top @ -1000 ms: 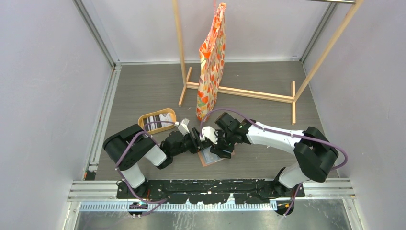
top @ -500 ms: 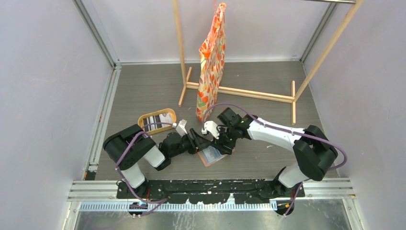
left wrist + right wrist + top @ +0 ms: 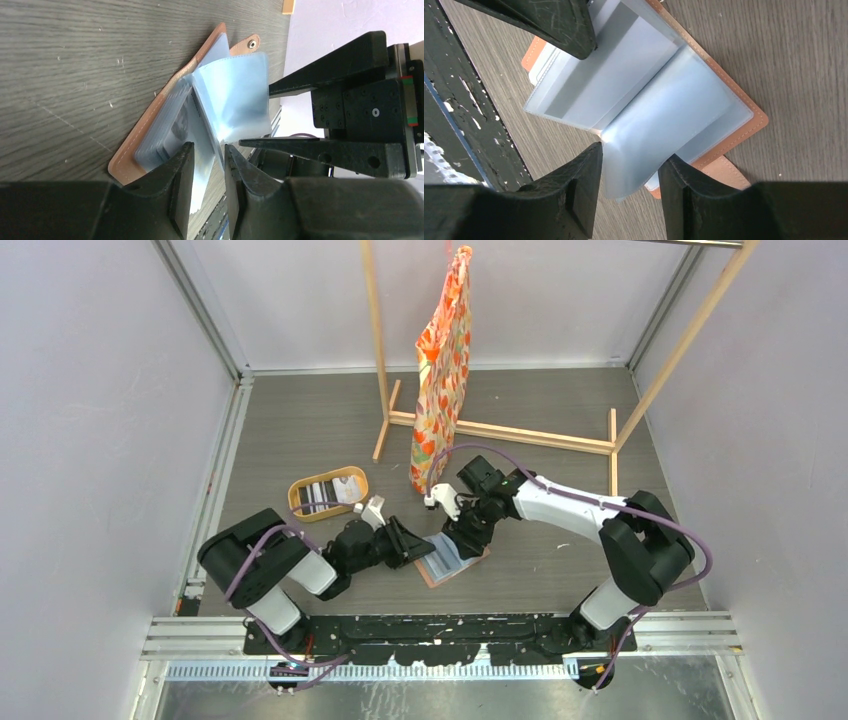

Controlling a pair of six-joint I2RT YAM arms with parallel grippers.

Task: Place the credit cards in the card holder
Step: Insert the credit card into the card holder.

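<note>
Seeing holder (image 3: 455,562) open on table (image 3: 560,440) at front centre, long axis diagonal, sandwiched between both grippers. Reading left gripper (image 3: 208,150) as nearly closed with sleeve leaves (image 3: 202,142) in the gap; can't tell if clamped. Reading right gripper (image 3: 633,155) as apart, straddling one loose leaf (image 3: 644,150), no pinch. Seeing cards (image 3: 322,490) in tray (image 3: 292,496), rear-left of holder, well apart, nearer left arm. Likely: spread a sleeve with right, fetch with left.

left fingers (image 3: 172,200) narrowly parted; right fingers (image 3: 574,200) wider apart; tips facing, near.
</note>
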